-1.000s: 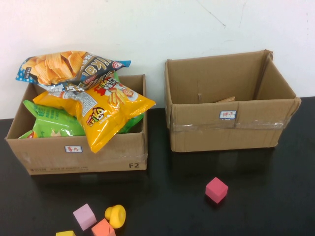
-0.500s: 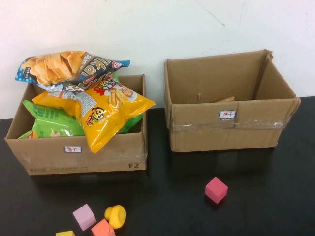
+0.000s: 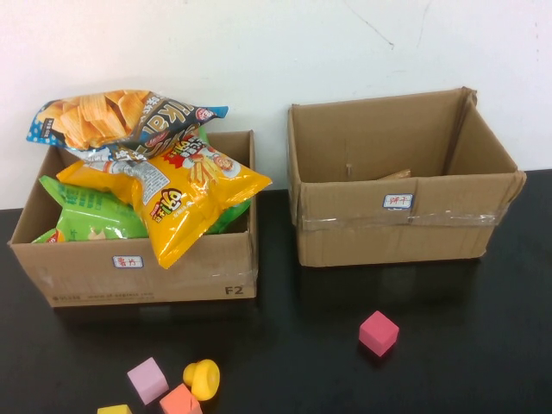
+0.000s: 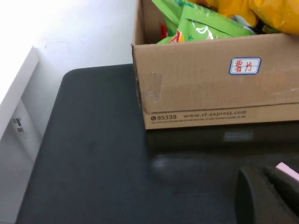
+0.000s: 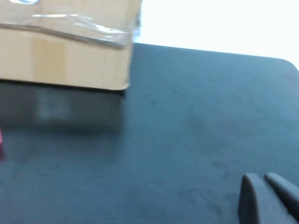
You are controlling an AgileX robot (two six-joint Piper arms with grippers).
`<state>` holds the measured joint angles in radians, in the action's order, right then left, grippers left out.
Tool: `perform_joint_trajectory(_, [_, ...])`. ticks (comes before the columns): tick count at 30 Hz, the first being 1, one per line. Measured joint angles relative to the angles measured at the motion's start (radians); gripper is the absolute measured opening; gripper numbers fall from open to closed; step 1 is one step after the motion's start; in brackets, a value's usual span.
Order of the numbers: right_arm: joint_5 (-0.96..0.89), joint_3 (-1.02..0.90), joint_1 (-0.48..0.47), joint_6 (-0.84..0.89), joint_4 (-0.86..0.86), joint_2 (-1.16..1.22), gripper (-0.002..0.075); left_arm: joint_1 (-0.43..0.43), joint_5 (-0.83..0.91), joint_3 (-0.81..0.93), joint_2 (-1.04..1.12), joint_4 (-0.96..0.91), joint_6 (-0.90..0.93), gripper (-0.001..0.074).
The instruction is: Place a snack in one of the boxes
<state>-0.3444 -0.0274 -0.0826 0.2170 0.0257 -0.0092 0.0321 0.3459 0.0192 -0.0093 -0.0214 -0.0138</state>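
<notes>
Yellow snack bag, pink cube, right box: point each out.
yellow snack bag point(image 3: 185, 207), high view, middle of its front.
pink cube point(image 3: 379, 333), high view, top face.
right box point(image 3: 345, 237), high view, front wall.

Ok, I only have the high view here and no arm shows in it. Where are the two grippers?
Observer: The left gripper is over the black table, in front of the snack box, near its corner. Its fingers are shut on nothing.
Operator: And the right one?
Observer: The right gripper is shut and empty too, over the table off the taped corner of the other box.
Operator: So neither holds a snack?
Observer: Neither. In the left wrist view the green bags lie inside the snack box.
</notes>
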Motion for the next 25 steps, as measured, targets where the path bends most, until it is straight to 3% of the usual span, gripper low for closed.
perform_joint_trajectory(6, [0.0,0.0,0.0,-0.155,-0.117,0.0,0.0001,0.0,0.0,0.0,0.0,0.0,-0.002,-0.0002])
perform_joint_trajectory(25, [-0.032,0.007,0.0,-0.173,-0.092,0.0,0.0,0.0,0.0,0.0,0.0,0.0,-0.002,-0.0002])
